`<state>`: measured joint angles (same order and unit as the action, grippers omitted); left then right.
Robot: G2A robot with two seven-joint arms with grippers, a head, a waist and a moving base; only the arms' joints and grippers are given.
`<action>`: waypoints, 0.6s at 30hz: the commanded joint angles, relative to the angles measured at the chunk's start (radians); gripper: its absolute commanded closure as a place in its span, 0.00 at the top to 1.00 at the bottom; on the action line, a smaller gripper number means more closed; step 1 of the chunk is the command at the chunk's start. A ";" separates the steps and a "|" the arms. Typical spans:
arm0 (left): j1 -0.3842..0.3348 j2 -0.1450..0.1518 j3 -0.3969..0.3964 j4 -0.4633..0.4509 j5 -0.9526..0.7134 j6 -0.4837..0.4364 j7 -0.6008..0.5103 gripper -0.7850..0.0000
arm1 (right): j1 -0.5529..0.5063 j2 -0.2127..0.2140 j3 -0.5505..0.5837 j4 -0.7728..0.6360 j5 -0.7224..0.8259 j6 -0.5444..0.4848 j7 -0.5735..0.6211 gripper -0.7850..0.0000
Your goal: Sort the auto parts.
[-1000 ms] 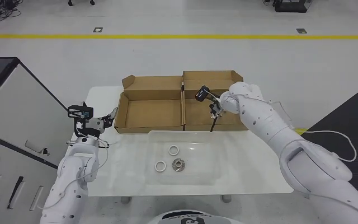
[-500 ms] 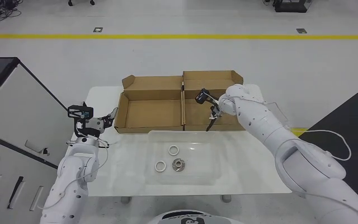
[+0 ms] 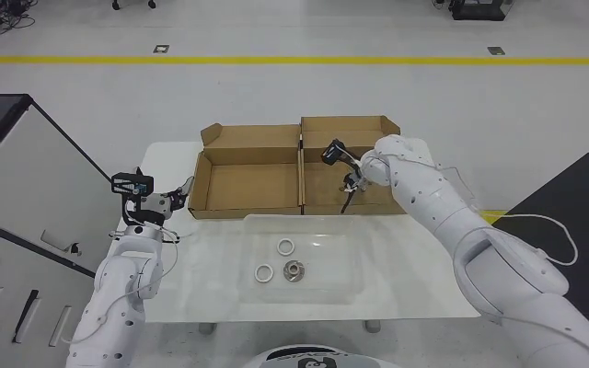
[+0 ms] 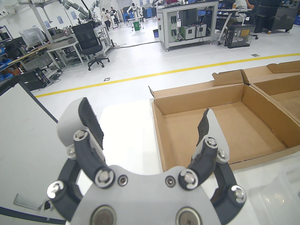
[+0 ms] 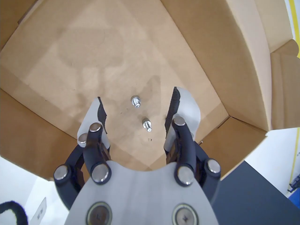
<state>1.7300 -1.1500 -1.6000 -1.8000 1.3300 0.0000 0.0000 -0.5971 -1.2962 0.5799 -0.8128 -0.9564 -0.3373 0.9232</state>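
Two small silver bolts (image 5: 136,101) (image 5: 147,125) lie on the floor of the right cardboard box (image 3: 377,138). My right gripper (image 5: 138,105) hangs open above them inside that box, and shows as the right gripper (image 3: 347,191) over the box's front part in the top view. The left cardboard box (image 3: 248,179) holds nothing. Two white rings (image 3: 286,247) (image 3: 264,273) and a grey metal hub (image 3: 294,270) rest in a clear tray (image 3: 336,285) nearer me. My left gripper (image 4: 145,118) stays open at the table's left end, beside the left box (image 4: 225,120), left gripper (image 3: 175,195).
The two boxes stand side by side at the table's far edge with their flaps raised. A white panel (image 3: 46,175) leans off the table's left side. Bare white tabletop (image 3: 414,267) lies to the right of the tray.
The right arm shifted slightly left and back again over the right box. The left arm has not moved.
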 commanded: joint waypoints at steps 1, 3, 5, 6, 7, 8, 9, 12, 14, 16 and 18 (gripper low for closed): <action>0.000 0.000 0.000 0.000 0.000 0.000 0.000 1.00 | -0.003 0.008 0.020 -0.018 0.002 -0.001 -0.006 1.00; 0.000 0.000 0.000 0.000 0.000 0.000 0.000 1.00 | -0.011 0.018 0.048 -0.037 0.024 -0.005 -0.012 1.00; 0.000 0.000 0.000 0.000 0.000 0.000 0.000 1.00 | -0.023 0.031 0.080 -0.066 0.043 -0.020 -0.024 1.00; 0.000 0.000 0.000 0.000 0.000 0.000 0.000 1.00 | -0.029 0.038 0.097 -0.083 0.052 -0.024 -0.021 1.00; 0.000 0.000 0.000 0.000 0.000 0.000 0.000 1.00 | -0.035 0.046 0.114 -0.106 0.057 -0.030 -0.021 1.00; 0.000 0.000 0.000 0.000 0.000 0.000 0.000 1.00 | -0.045 0.055 0.134 -0.128 0.067 -0.031 -0.019 1.00; 0.000 0.000 0.000 0.000 0.000 0.000 0.000 1.00 | -0.055 0.064 0.159 -0.163 0.084 -0.031 -0.017 1.00; 0.000 0.000 0.000 0.000 0.000 0.000 0.000 1.00 | -0.103 0.097 0.240 -0.269 0.119 -0.032 0.000 1.00; 0.000 0.000 0.000 0.000 0.000 0.000 0.000 1.00 | -0.147 0.121 0.303 -0.354 0.151 -0.044 0.008 1.00; 0.000 0.000 0.000 0.000 0.000 0.000 0.000 1.00 | -0.201 0.144 0.372 -0.444 0.189 -0.053 0.027 1.00; 0.000 0.000 0.000 0.000 0.000 0.000 0.000 1.00 | -0.260 0.167 0.444 -0.541 0.235 -0.066 0.045 1.00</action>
<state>1.7300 -1.1500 -1.6000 -1.8000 1.3300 0.0000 0.0000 -0.8208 -1.1419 0.9764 -1.2919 -0.7475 -0.3988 0.9561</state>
